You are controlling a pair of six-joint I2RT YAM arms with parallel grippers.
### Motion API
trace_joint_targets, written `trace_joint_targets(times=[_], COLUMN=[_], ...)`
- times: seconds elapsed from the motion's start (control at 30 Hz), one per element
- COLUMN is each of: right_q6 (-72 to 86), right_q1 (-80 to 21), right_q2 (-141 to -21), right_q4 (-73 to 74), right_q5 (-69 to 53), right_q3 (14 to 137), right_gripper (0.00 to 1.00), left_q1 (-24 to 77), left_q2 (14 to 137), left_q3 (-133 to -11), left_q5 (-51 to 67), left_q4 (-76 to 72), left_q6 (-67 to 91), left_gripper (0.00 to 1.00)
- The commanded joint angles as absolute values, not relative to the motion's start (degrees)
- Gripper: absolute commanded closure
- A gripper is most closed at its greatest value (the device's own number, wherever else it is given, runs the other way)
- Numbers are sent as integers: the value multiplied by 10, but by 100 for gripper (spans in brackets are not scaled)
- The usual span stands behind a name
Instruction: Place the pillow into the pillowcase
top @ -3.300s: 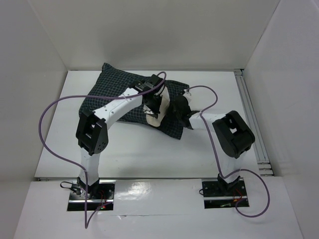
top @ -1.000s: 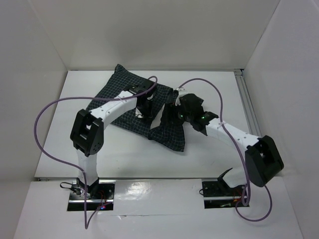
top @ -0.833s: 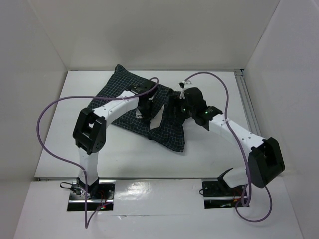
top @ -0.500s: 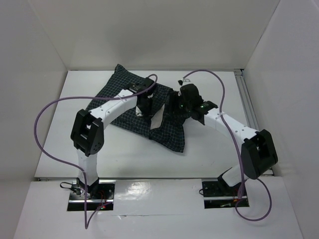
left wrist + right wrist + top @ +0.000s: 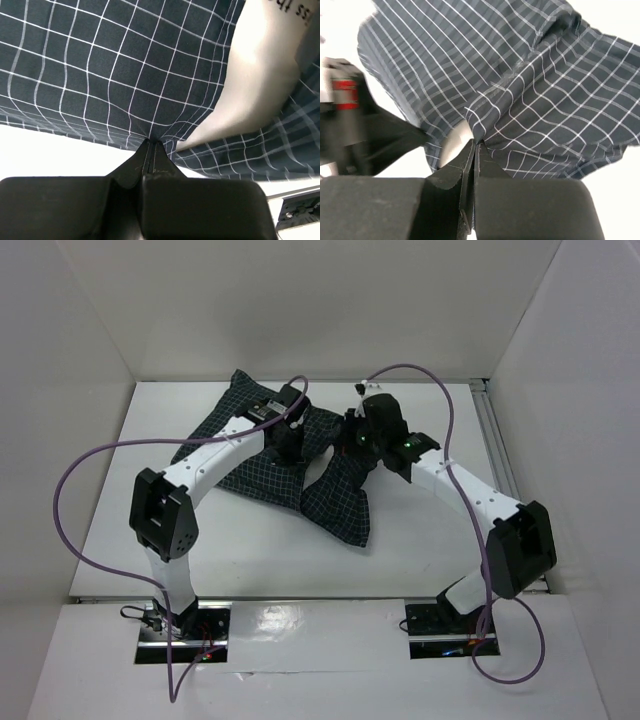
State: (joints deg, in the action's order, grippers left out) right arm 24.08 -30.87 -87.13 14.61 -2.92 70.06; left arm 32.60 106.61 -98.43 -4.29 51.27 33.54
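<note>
Navy checked pillowcase (image 5: 340,502) pinched by both hands, pillow largely covered by it.
Left hand (image 5: 150,145) is clamped tight on the case hem, right beside the cream pillow (image 5: 260,75), which pokes out of the opening with black lettering on the exposed part. Right hand (image 5: 475,146) is pinched on a raised fold of the case, with a sliver of cream just left of it. Case lies crumpled toward the back of the white worktop (image 5: 250,540).
</note>
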Motion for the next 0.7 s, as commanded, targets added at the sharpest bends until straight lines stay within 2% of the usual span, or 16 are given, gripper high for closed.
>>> trace_joint_targets(times=[0.0,0.13,0.2,0.23,0.27,0.43,0.5,0.67], right_q6=[243,249,249,249,249,255,248,243], right_q1=[-307,-280,-263,-263,-263,-263,-269,-300], right_q2=[-823,-931,-975,-985,-977,-890,-865,-823], right_q4=[63,56,115,126,126,112,126,166], right_q5=[-55,-55,-55,-55,-55,-40,-24,6], right_q3=[723,714,740,749,743,694,693,687], right_gripper=[100,100,97,91,75,47,41,41], left_q1=[329,329,323,323,323,323,323,318], left_q2=[1029,1011,1011,1011,1011,1005,1005,1005], left_q3=[-1008,-1008,-1008,-1008,-1013,-1006,-1001,-991], left_q5=[-15,5,18,18,25,30,30,25], left_q4=[507,496,490,490,490,484,484,478], left_q6=[360,375,382,382,382,388,388,393], left_gripper=[100,100,100,100,100,100,100,100])
